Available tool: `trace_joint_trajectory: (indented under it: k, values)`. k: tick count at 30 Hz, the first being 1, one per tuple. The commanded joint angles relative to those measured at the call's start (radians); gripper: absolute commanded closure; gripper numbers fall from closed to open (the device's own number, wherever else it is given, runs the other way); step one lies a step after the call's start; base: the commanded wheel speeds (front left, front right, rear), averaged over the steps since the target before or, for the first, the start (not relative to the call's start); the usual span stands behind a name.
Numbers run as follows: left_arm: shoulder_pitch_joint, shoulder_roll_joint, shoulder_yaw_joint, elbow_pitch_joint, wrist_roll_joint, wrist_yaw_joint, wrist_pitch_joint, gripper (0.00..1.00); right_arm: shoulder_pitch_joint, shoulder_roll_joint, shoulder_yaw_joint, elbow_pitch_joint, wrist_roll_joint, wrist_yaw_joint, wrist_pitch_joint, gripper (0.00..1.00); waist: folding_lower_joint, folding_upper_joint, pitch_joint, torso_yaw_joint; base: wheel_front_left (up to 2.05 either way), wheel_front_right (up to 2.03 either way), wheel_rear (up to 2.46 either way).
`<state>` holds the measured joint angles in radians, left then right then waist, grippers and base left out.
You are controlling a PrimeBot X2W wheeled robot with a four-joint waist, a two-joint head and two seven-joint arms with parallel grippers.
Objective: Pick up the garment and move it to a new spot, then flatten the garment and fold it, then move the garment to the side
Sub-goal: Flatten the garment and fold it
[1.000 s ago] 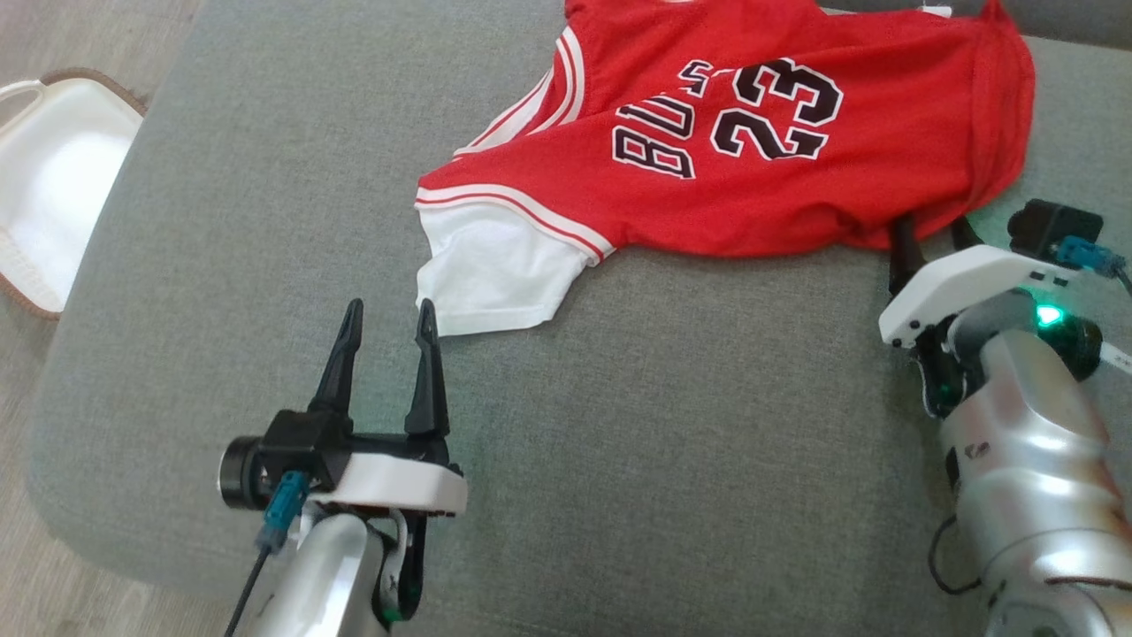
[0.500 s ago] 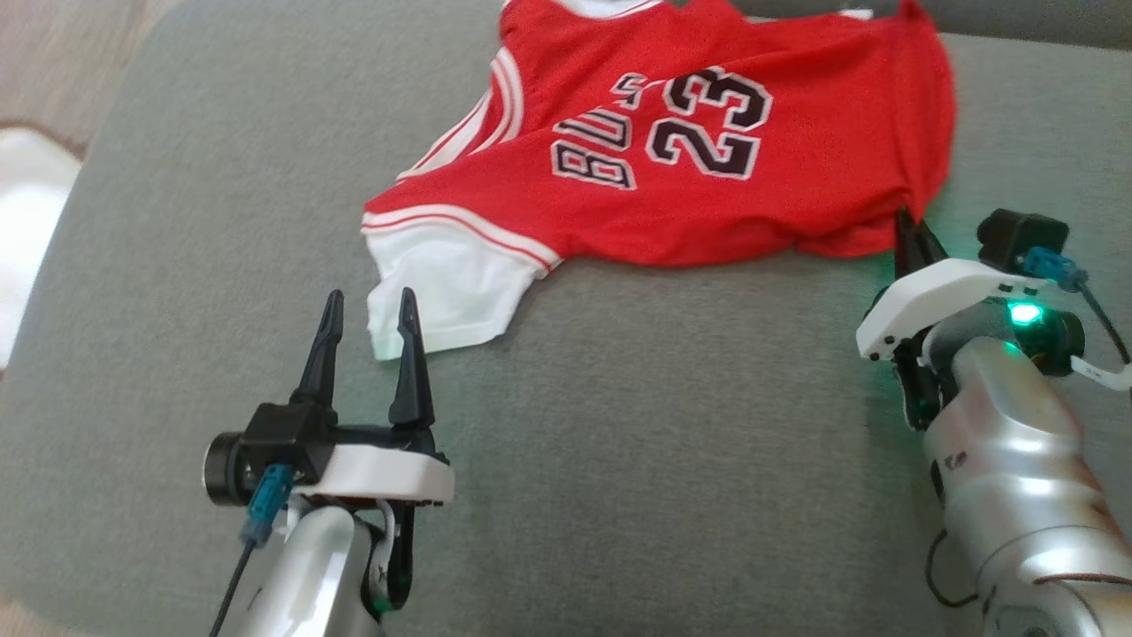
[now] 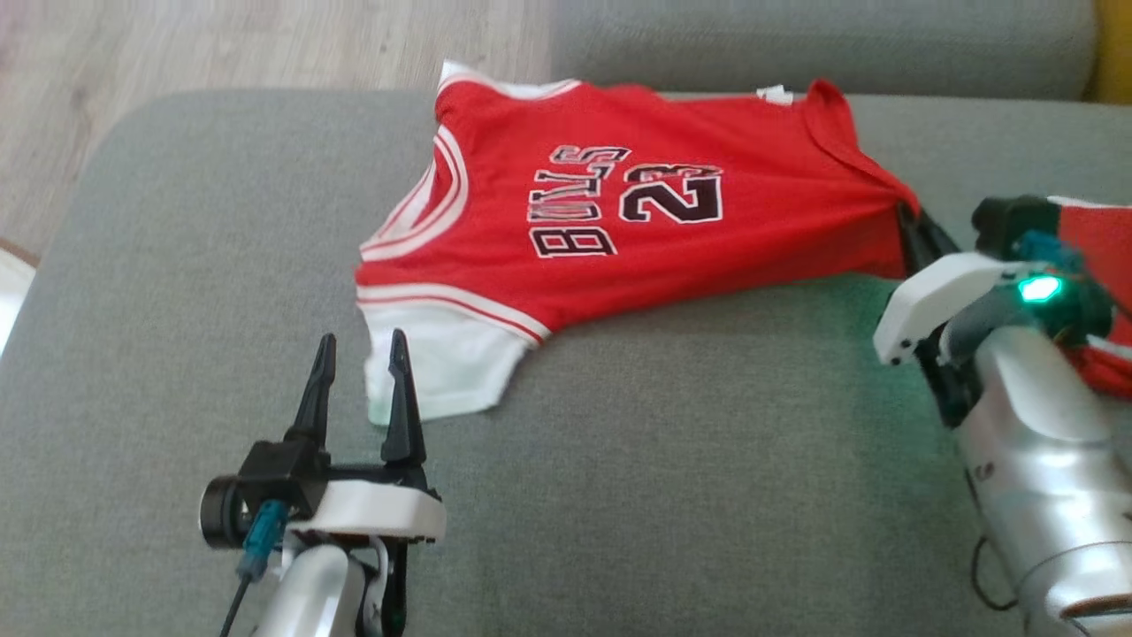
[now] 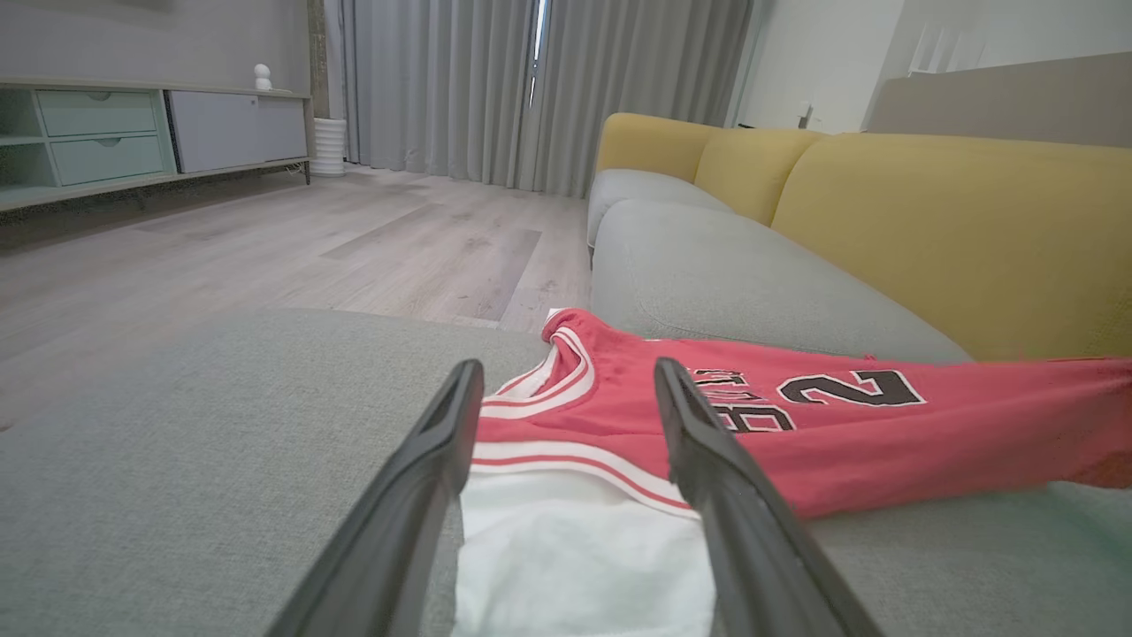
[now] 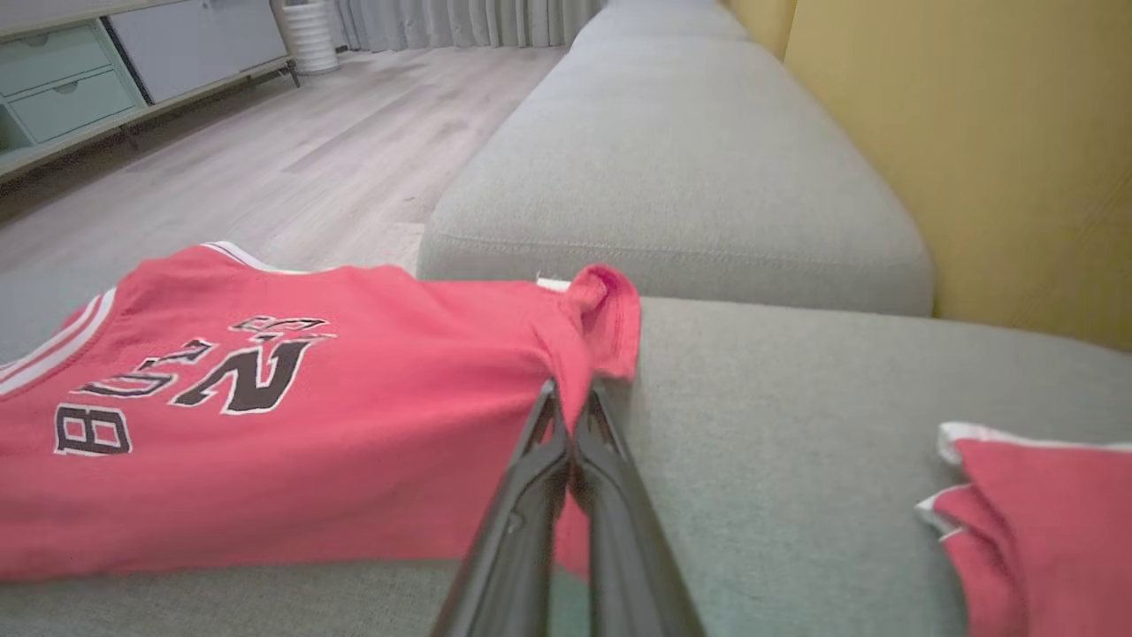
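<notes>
A red jersey (image 3: pixel 672 203) with a white sleeve and the number 23 lies spread on the grey sofa seat (image 3: pixel 663 460). My right gripper (image 3: pixel 906 217) is shut on the jersey's right hem, which is pulled taut; the right wrist view shows the same pinch on the jersey (image 5: pixel 292 416) by the gripper (image 5: pixel 569 394). My left gripper (image 3: pixel 358 347) stands open at the near left, its fingertips at the edge of the white sleeve (image 3: pixel 438 363). In the left wrist view the open gripper (image 4: pixel 566 380) frames the sleeve (image 4: pixel 575 548).
A second folded red garment (image 5: pixel 1035 522) lies on the seat to the right, behind my right arm (image 3: pixel 1101 292). Yellow back cushions (image 4: pixel 955 230) run along the sofa. Wooden floor (image 3: pixel 221 44) lies beyond the seat's far left edge.
The head camera has tilted up, shifting the whole picture. The right gripper has closed on the jersey's hem and lifted it. The left gripper stays open by the sleeve.
</notes>
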<state>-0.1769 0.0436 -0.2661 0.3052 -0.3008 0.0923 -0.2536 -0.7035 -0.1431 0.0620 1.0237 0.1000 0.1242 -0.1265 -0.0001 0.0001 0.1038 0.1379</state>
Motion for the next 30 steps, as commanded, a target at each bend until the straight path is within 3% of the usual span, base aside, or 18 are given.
trace_joint_trajectory:
  k: [1, 10, 19, 24, 30]
  values:
    - [-0.016, 0.007, 0.033, -0.031, -0.001, 0.001, -0.008, 0.0, -0.002, -0.012, 0.033, -0.052, 0.015, 0.007, 0.013, 1.0, 0.0001, -0.0001, -0.02, -0.009, 0.0, 0.0, 0.0]
    - [0.02, 0.007, 0.017, -0.039, -0.01, 0.003, -0.008, 0.0, 0.065, -0.14, 0.146, -0.292, 0.114, 0.007, 0.249, 1.0, 0.0001, -0.0001, -0.063, -0.004, 0.0, 0.0, 0.0]
    - [0.019, 0.007, -0.003, -0.051, -0.013, -0.001, -0.008, 0.0, 0.15, -0.189, 0.095, -0.567, 0.107, 0.007, 0.486, 1.0, 0.0001, -0.0001, -0.031, 0.041, 0.0, 0.0, 0.0]
    - [-0.014, 0.007, -0.02, -0.05, -0.017, -0.008, -0.008, 0.0, 0.116, -0.179, 0.064, -0.568, 0.055, 0.007, 0.602, 1.0, 0.0001, -0.0001, 0.02, 0.084, 0.0, 0.0, 0.0]
    - [-0.064, 0.007, -0.062, -0.043, -0.032, -0.019, -0.008, 0.0, 0.015, -0.208, 0.067, -0.435, -0.001, 0.007, 0.681, 1.0, 0.0001, -0.0001, 0.085, 0.155, 0.0, 0.0, 0.0]
